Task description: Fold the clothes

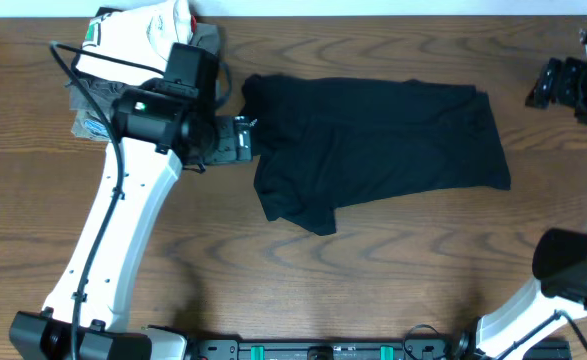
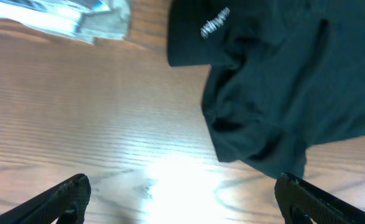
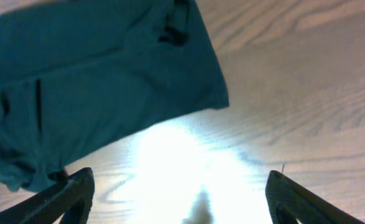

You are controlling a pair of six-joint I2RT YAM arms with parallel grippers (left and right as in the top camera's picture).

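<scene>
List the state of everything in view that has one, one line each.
black garment: lying on the table, partly folded, left edge rumpled, not gripped.
left gripper: open, empty, at the garment's left edge.
right gripper: open, empty, over bare wood beside the garment.
folded garments: stacked at the far left corner.

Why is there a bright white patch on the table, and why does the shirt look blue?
Left wrist view: light glare on the wooden table, slightly blurry. Right wrist view: stronger glare, and the black shirt is tinted teal. Overhead view: even light, shirt plainly black.
</scene>
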